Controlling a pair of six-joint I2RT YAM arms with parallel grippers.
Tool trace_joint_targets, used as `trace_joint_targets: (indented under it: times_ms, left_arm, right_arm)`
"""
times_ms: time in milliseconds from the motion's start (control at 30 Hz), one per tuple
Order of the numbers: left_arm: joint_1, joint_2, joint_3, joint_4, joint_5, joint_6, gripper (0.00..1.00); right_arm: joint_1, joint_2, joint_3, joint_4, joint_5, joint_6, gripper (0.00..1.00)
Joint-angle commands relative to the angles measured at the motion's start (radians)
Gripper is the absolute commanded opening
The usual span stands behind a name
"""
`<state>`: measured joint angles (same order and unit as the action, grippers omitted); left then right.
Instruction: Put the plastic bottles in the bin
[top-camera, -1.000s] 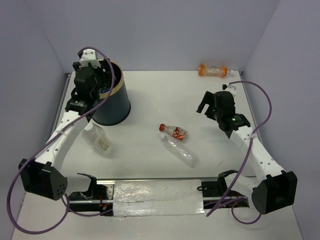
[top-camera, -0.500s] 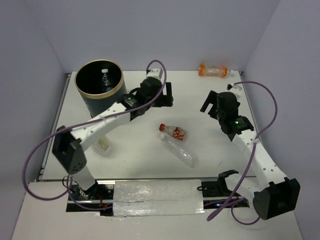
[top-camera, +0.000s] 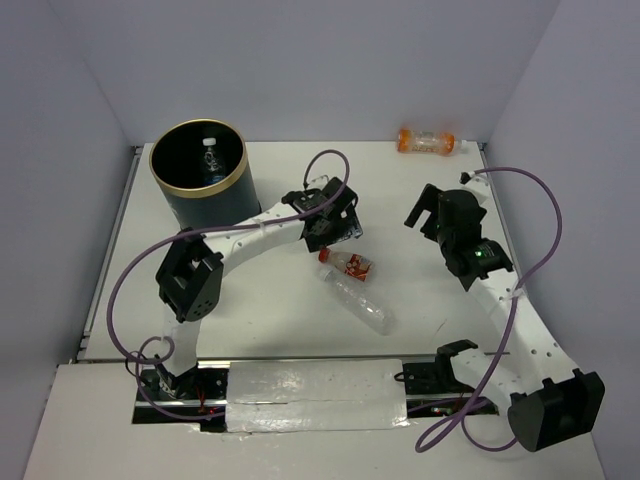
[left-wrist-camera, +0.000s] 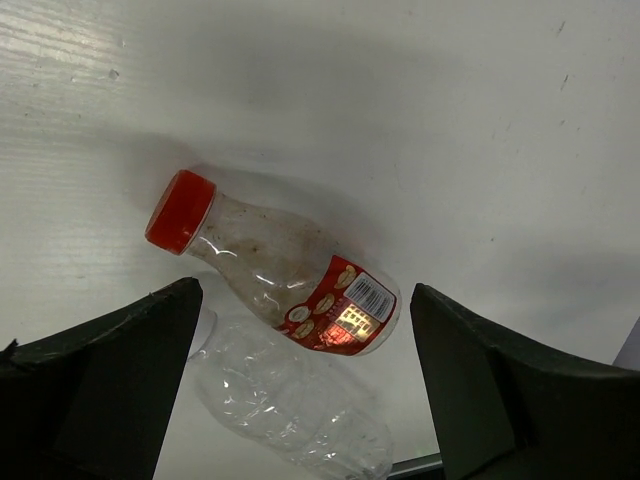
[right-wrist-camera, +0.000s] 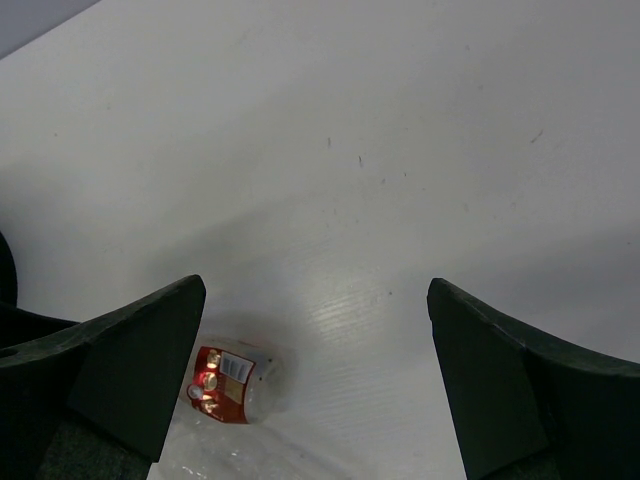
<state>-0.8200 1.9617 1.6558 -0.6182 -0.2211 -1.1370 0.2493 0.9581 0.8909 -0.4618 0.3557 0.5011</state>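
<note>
The dark bin (top-camera: 215, 205) with a tan-gold rim stands at the back left; a clear bottle (top-camera: 210, 152) lies inside it. The red-capped, red-labelled bottle (top-camera: 347, 263) lies at mid-table, touching the long clear bottle (top-camera: 360, 302). The orange-tinted bottle (top-camera: 426, 140) lies at the far back edge. My left gripper (top-camera: 335, 226) is open and empty just above the red-capped bottle (left-wrist-camera: 280, 265), which lies between its fingers (left-wrist-camera: 100, 400), with the long clear bottle (left-wrist-camera: 290, 410) beside it. My right gripper (top-camera: 422, 212) is open and empty to the right (right-wrist-camera: 315, 290).
The left arm's elbow (top-camera: 190, 280) hangs over the near-left table, hiding what lies beneath. The right wrist view shows the red-labelled bottle's base (right-wrist-camera: 225, 385) at its lower left. Walls close the table at the back and sides.
My left gripper left the bin, where a bottle now lies, and swung right and nearer until it was over the red-capped bottle. My right arm shifted slightly right.
</note>
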Motion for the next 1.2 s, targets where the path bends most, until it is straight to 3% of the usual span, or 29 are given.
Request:
trace_joint_targets:
  times_ms: [0,300,767,967,1067,1167]
  left_arm:
    - [0.004,0.038,0.056,-0.106,-0.011,-0.125,0.99]
    - [0.005,0.078,0.029,-0.161,0.012,-0.313,0.99]
    - [0.022,0.215,0.136,-0.144,-0.052,-0.311,0.97]
    - [0.027,0.264,0.179,-0.169,-0.081,-0.293,0.81]
    - [0.028,0.275,0.194,-0.184,-0.101,-0.288,0.62]
    - [0.03,0.266,0.185,-0.178,-0.118,-0.274,0.55]
  right_arm:
    - [0.001,0.011,0.002,0.011,-0.006,0.004,1.0]
    - [-0.001,0.025,0.005,0.006,-0.032,0.001,1.0]
    - [0.001,0.028,-0.001,-0.001,-0.052,-0.003,1.0]
    - [0.001,0.042,0.002,0.002,-0.06,0.002,1.0]
    - [-0.001,0.048,0.006,0.0,-0.06,0.004,1.0]
    - [0.001,0.051,0.003,0.0,-0.061,0.002,1.0]
